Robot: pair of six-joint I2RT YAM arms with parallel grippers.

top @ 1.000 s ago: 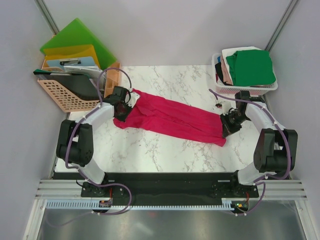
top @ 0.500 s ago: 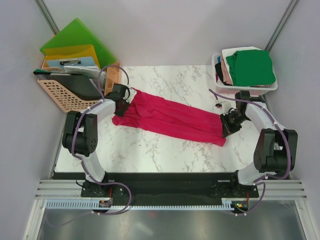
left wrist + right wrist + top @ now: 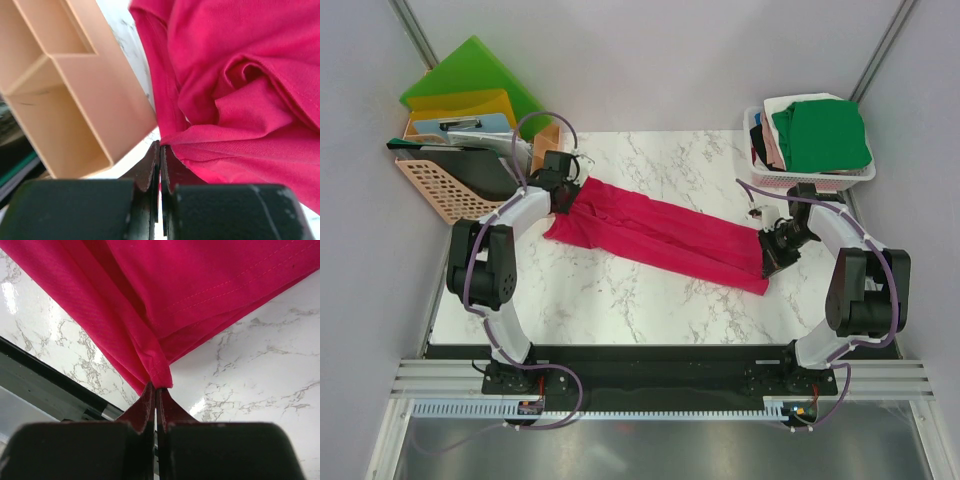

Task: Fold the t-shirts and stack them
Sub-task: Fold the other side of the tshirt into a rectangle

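Crimson t-shirt (image 3: 660, 235) lies stretched long on the tabletop (image 3: 620, 300), left of the basket (image 3: 850, 176). My left gripper (image 3: 160, 161) and right gripper (image 3: 155, 390) each pinch one end. I judge folding barely begun; stacking is all ahead.

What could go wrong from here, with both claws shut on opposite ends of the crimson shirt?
1. The left claw and right claw each pinch only a thin edge of the crimson t-shirt; pulling it taut may slip a corner free.
2. The left claw sits beside the beige divider box, so a swing there could bump it or snag cloth.
3. Cloth is bunched near the left claw, which may fold in creases.
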